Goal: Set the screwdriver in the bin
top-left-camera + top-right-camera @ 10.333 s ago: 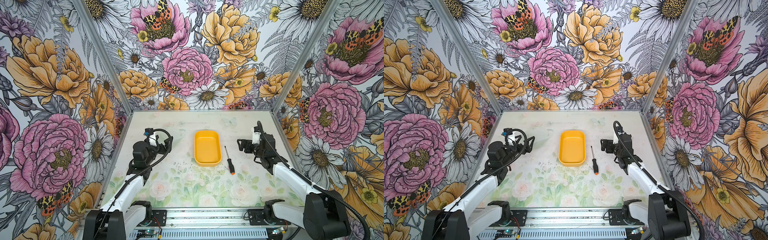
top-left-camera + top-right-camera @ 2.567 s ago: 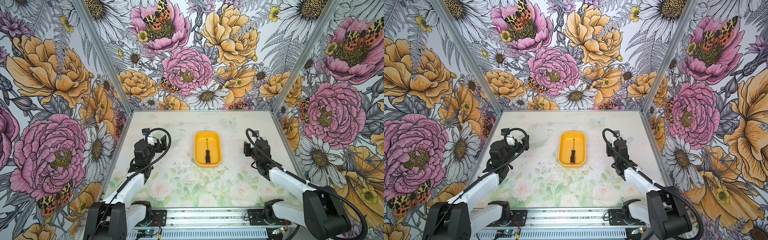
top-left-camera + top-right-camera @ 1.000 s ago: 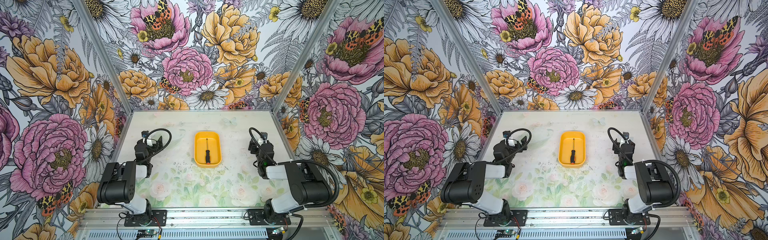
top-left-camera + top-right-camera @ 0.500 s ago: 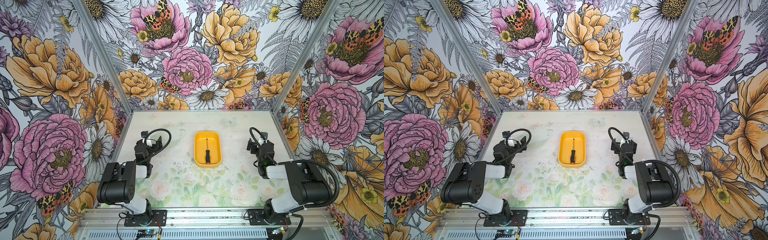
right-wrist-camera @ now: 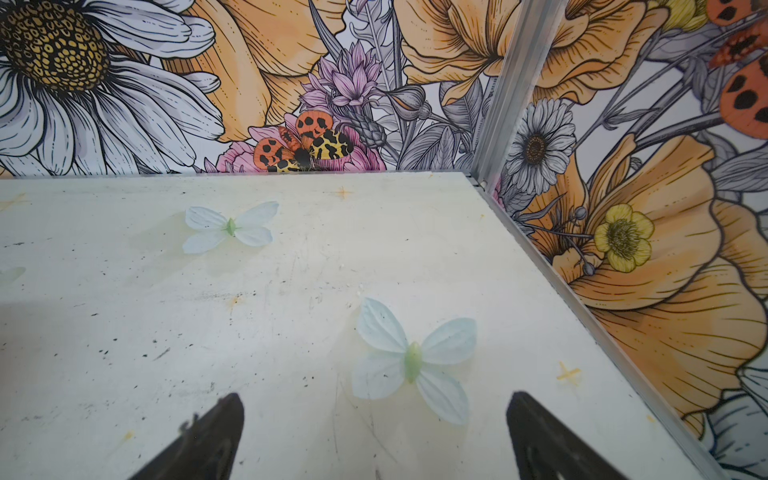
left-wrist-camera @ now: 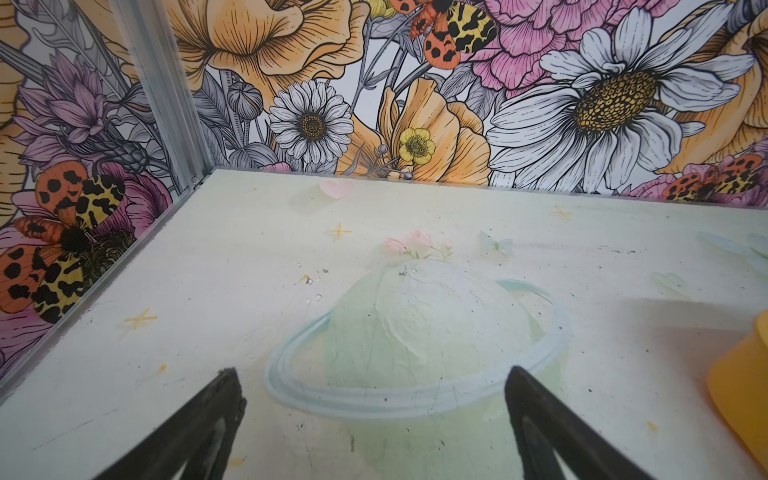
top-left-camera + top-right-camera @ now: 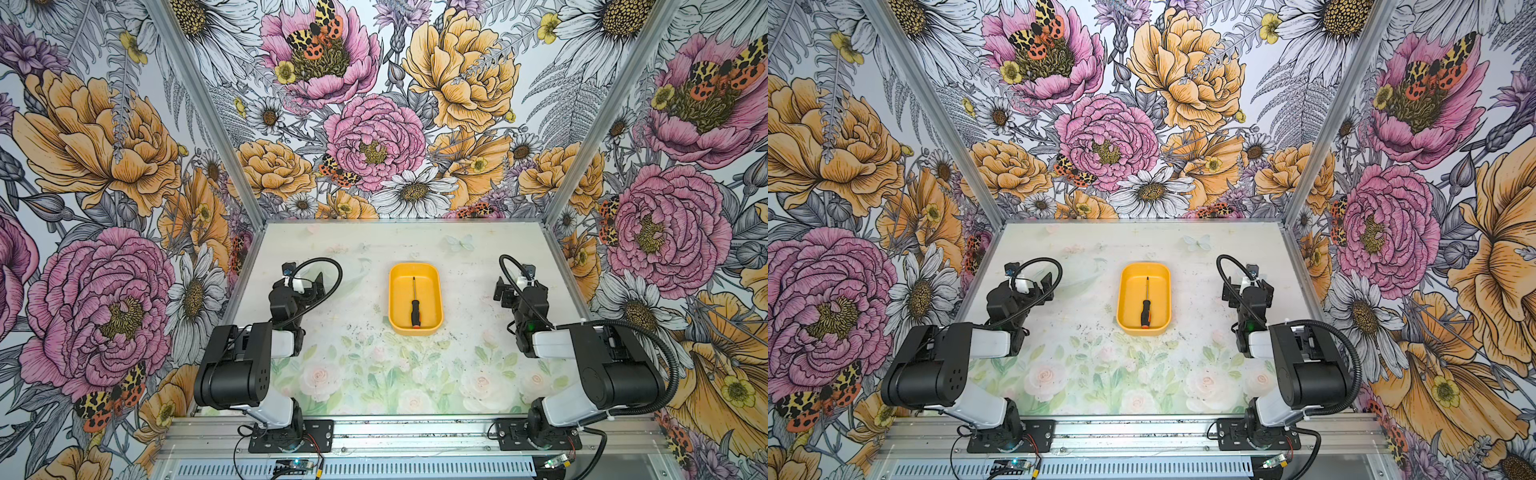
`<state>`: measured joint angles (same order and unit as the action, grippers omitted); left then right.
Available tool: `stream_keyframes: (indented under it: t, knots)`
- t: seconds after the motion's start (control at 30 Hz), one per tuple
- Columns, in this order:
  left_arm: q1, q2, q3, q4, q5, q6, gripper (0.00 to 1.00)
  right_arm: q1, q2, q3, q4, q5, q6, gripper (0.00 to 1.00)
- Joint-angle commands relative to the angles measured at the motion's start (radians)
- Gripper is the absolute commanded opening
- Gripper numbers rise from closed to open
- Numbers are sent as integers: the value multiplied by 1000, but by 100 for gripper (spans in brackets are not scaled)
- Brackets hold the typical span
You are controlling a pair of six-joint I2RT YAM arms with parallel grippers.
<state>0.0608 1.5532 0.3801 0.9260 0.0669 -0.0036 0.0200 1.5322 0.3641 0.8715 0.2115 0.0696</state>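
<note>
We find screwdriver [image 7: 414, 305] in bin [image 7: 392, 299]; left gripper [image 6: 372, 370] and right gripper [image 5: 374, 395] gape wide, empty; park the 2 clear.

No word, label, brand name or number can be read in any view. The flower-printed wall panels [image 7: 374, 141] carry only pictures. The pale printed tabletop [image 7: 357, 257] shows roses, leaves, butterflies, a ringed planet and small yellow cross-shaped marks [image 5: 568, 371], which are drawings, not letters.
</note>
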Motion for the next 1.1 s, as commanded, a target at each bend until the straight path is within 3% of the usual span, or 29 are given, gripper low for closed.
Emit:
stream_keyframes:
  t: [0.0,1.07]
  knots:
    - [-6,-2,-9,27,-28,-5,99,-5,2,18,11,-9,6,100]
    - [-38,-4,-6,17,-77,16,99,-5,3,19,11,-9,7,99]
